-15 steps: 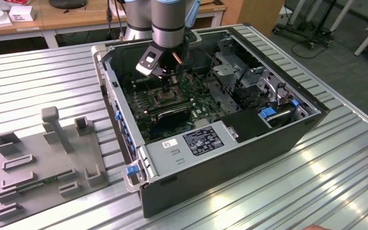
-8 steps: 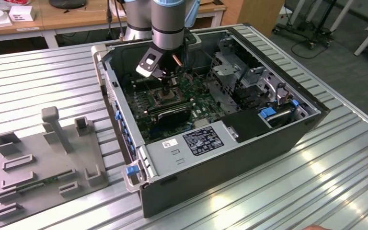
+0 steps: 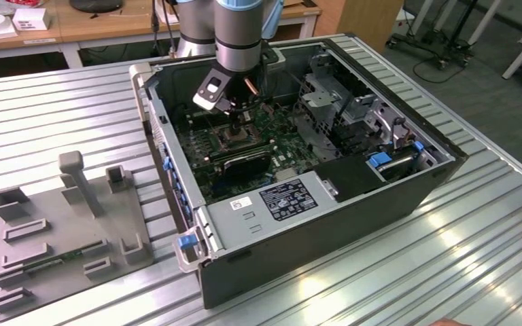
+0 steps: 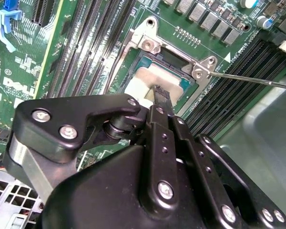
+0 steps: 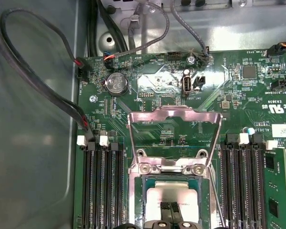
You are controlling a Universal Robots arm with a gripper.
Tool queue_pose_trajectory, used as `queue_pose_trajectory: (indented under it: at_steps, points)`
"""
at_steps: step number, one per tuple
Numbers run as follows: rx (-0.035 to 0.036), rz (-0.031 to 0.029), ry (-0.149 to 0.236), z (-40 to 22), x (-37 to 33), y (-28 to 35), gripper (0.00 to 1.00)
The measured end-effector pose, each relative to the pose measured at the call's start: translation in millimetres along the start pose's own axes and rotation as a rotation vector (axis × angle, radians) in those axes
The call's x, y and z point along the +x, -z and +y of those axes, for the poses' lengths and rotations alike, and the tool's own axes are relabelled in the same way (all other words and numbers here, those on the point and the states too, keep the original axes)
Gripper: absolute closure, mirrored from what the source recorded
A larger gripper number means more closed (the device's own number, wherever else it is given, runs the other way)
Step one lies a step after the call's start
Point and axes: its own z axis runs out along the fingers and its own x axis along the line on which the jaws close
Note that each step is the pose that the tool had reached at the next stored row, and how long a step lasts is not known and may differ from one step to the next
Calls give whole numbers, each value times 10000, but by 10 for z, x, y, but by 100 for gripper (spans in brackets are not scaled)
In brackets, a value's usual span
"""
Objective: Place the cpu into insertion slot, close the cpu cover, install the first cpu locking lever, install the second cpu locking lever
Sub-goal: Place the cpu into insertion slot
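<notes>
Surface: a ribbed silvery metal table (image 3: 461,272), its grooves running slantwise across the exterior view.
Middle of the table: a black computer case (image 3: 334,238) lying on its side, open face upward, green board inside.
Toward the exterior view's left: a flat grey fixture plate (image 3: 48,238) with upright holders, lying near the case.

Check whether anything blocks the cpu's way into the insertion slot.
Nothing visible does. The cpu cover lies swung back, clear of the insertion slot, and the cpu looks seated in it, under the gripper.
</notes>
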Motion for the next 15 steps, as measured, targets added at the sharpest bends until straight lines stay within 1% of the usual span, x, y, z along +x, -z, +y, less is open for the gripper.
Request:
queue_pose_trajectory:
  at_steps: [5, 11, 15]
  points:
    - [-2, 3, 1, 0, 0, -13, 89]
    - [5, -7, 1, -2, -2, -32, 89]
    - [0, 1, 0, -2, -1, -36, 89]
